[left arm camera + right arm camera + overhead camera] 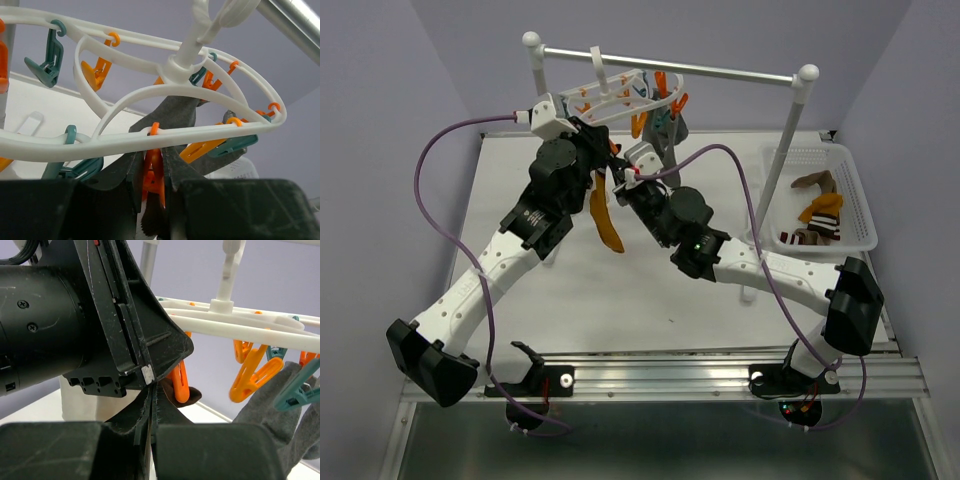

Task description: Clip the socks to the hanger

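The white oval hanger (pixel 620 95) hangs by its hook from the metal rail, with orange and teal clips dangling. My left gripper (pixel 152 156) is shut on an orange clip (pixel 153 177) just under the hanger frame (pixel 165 132), squeezing it from both sides. My right gripper (pixel 152 392) is shut on the brown edge (pixel 189 397) of a mustard-orange sock (pixel 606 222), and that edge sits against the same orange clip (pixel 179 384). The rest of the sock hangs down between the two arms. A grey sock (pixel 265 412) is clipped further along the hanger.
The rail stand has white ball-topped posts (pixel 807 73). At the right, a white perforated basket (pixel 855 190) holds more socks (pixel 820 210). Both arms crowd together under the hanger's near side, purple cables looping beside them.
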Robot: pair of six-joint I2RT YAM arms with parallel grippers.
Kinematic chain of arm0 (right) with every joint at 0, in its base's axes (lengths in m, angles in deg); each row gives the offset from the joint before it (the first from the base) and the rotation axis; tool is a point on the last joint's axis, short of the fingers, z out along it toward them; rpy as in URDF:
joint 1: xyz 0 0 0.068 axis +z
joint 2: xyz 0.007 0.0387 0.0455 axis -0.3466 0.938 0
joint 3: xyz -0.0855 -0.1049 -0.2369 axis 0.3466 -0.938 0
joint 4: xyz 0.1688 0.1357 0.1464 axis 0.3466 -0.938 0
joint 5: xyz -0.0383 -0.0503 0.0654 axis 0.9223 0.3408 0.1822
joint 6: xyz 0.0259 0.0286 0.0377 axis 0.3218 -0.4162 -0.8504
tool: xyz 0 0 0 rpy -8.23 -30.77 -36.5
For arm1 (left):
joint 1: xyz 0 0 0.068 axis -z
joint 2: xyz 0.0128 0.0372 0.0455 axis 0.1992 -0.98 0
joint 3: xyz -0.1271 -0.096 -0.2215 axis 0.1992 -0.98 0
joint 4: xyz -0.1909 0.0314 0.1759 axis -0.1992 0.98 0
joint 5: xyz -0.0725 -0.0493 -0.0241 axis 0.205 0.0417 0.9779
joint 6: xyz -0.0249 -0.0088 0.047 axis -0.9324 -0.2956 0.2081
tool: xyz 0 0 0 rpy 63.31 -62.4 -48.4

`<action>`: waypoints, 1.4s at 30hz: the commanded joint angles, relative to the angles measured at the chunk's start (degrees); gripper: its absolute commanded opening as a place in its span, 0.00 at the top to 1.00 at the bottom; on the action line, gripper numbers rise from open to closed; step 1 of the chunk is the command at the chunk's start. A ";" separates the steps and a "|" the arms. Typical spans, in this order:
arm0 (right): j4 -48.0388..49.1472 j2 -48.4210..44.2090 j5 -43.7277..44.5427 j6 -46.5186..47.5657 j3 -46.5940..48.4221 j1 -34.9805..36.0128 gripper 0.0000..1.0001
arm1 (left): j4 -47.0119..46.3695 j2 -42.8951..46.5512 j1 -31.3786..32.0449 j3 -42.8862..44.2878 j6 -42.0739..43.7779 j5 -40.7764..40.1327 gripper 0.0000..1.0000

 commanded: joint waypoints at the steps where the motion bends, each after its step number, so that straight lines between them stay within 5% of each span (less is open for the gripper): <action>1: 0.92 -1.26 0.53 1.10 3.33 0.59 0.99 | -1.62 2.03 0.68 2.19 4.81 -0.75 1.00; 5: -0.05 -1.09 0.54 1.37 4.12 0.59 0.99 | -1.27 2.21 0.68 2.71 7.36 2.06 1.00; 9: -0.58 -1.17 0.36 0.93 4.04 0.59 0.99 | -0.66 2.12 0.68 2.98 7.28 2.42 0.84; 11: -0.76 -1.35 0.45 0.93 3.95 0.59 0.99 | -0.57 2.21 0.77 2.89 7.10 2.25 0.61; 14: -1.11 -1.35 0.18 0.66 3.95 0.59 0.99 | -0.57 2.64 0.77 2.80 6.75 2.16 0.49; 16: -1.28 -1.35 0.18 0.49 3.86 0.59 0.99 | -0.57 2.99 0.68 2.54 6.31 1.98 0.28; 20: -1.20 -1.79 0.18 0.22 3.16 0.59 0.99 | -1.09 3.70 0.77 1.93 6.05 1.72 0.25; 27: -1.28 -2.84 1.50 -0.56 1.32 0.59 0.97 | -0.74 4.93 0.68 1.75 5.35 1.81 0.01; 33: -1.37 -4.86 6.06 -2.94 -1.94 0.59 0.25 | 0.05 6.07 0.68 1.92 6.40 4.79 0.01; 34: -1.81 -5.21 7.64 -3.03 -2.38 0.59 0.00 | 0.05 6.16 0.68 1.84 6.57 5.49 0.01; 42: -10.85 -11.28 9.24 -8.21 -5.90 0.59 0.00 | 0.14 8.27 0.68 0.87 7.46 10.94 0.01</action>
